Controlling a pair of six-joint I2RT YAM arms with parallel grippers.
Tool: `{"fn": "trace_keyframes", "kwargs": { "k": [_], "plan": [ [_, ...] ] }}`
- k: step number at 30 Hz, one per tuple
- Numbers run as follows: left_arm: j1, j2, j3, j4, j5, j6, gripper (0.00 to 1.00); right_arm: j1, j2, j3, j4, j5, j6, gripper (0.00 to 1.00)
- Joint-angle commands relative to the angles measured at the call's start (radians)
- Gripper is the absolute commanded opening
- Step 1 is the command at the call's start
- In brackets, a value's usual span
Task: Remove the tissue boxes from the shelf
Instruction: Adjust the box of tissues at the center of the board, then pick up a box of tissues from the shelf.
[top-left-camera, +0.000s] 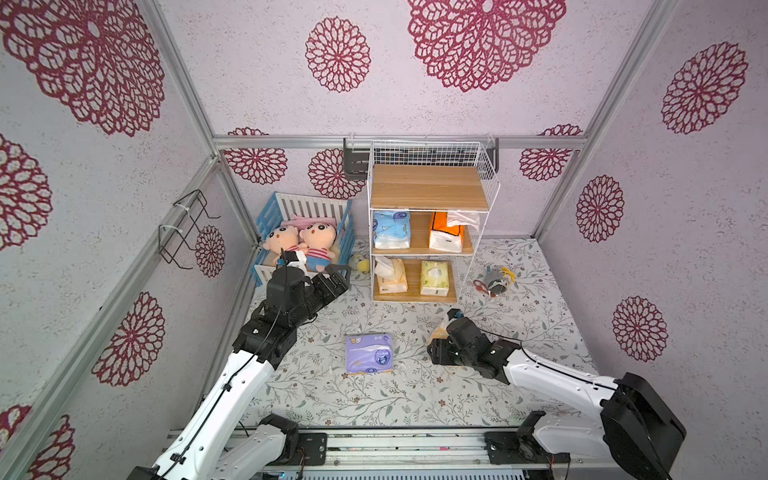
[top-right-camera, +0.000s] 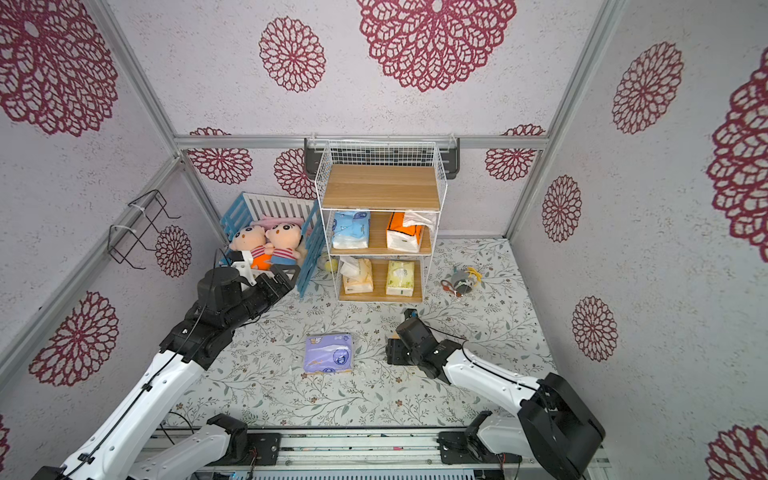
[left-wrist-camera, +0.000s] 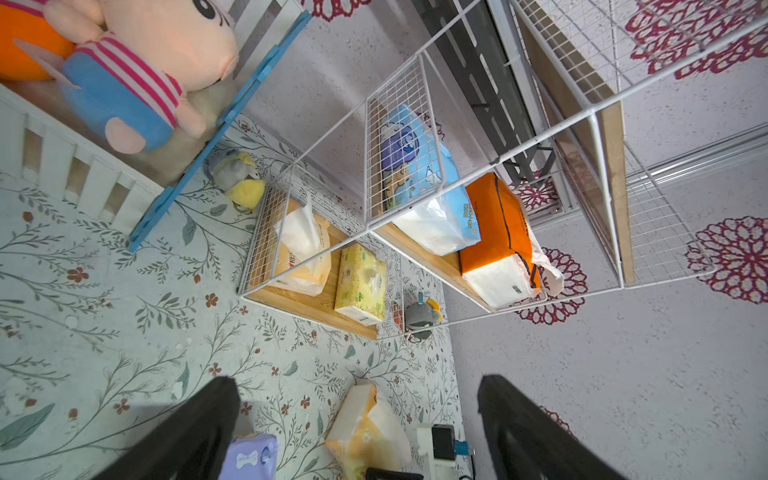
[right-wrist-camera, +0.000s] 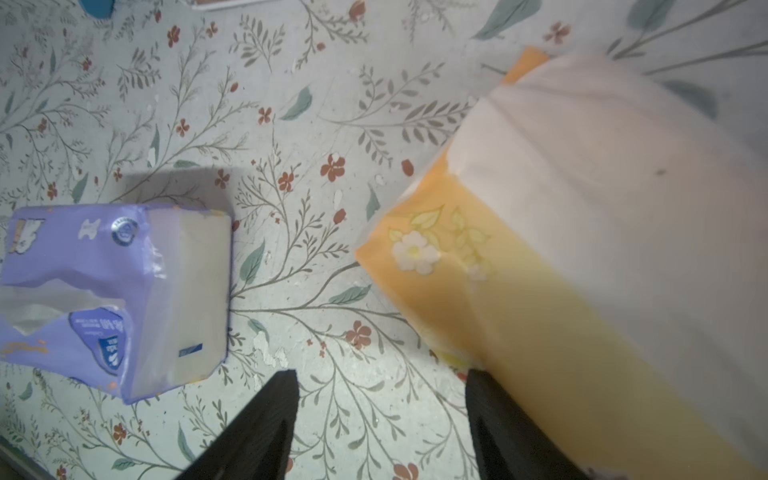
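Observation:
The shelf (top-left-camera: 428, 187) stands at the back with its top board bare. Its middle tier holds a light blue tissue box (top-left-camera: 390, 228) and an orange-and-white one (top-left-camera: 446, 232). On the bottom tier sit a cream-yellow one (top-left-camera: 390, 276) and a pale green one (top-left-camera: 434, 278). A purple tissue box (top-left-camera: 370, 353) lies flat on the floor mat. A yellow-orange one (right-wrist-camera: 540, 249) rests on the mat against the outer side of one finger of my right gripper (right-wrist-camera: 380, 382), which is open over bare mat. My left gripper (left-wrist-camera: 357, 382) hangs open and empty by the crib's front corner.
A blue-and-white crib (top-left-camera: 299, 205) with two plush dolls (top-left-camera: 309, 243) stands left of the shelf. A small yellow toy (top-left-camera: 359, 262) lies between them. A grey toy (top-left-camera: 496, 280) lies right of the shelf. A black wire rack (top-left-camera: 183, 228) hangs on the left wall.

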Motion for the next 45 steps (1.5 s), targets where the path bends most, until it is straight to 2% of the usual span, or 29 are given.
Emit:
{"fn": "trace_keyframes", "kwargs": {
  "k": [1, 9, 14, 18, 22, 27, 36, 42, 45],
  "plan": [
    [-0.022, 0.016, 0.049, -0.078, 0.005, 0.013, 0.97, -0.017, -0.103, 0.017, 0.012, -0.018, -0.035, 0.70],
    [-0.079, -0.004, -0.017, 0.072, -0.045, -0.070, 0.97, -0.018, -0.334, 0.091, 0.027, -0.067, -0.041, 0.71],
    [-0.128, 0.025, 0.014, 0.052, -0.051, -0.050, 0.97, -0.018, -0.425, 0.091, 0.123, -0.089, -0.006, 0.71],
    [-0.154, 0.032, 0.025, 0.021, -0.087, -0.026, 0.97, -0.018, -0.455, 0.089, 0.213, -0.059, 0.033, 0.72],
    [-0.163, 0.035, 0.011, 0.018, -0.103, -0.027, 0.97, -0.018, -0.415, 0.111, 0.312, -0.024, 0.062, 0.72],
    [-0.170, 0.060, -0.020, 0.116, -0.086, -0.040, 0.97, -0.019, -0.309, 0.174, 0.421, 0.000, 0.080, 0.72],
    [-0.170, 0.216, 0.110, 0.158, -0.045, 0.026, 0.97, -0.027, -0.145, 0.307, 0.471, 0.144, 0.130, 0.71],
    [-0.165, 0.273, 0.142, 0.180, -0.142, 0.088, 0.97, -0.030, -0.071, 0.317, 0.550, 0.185, 0.207, 0.69],
    [-0.150, 0.301, 0.156, 0.209, -0.145, 0.105, 0.97, -0.031, -0.021, 0.342, 0.585, 0.178, 0.213, 0.69]
  ]
}}
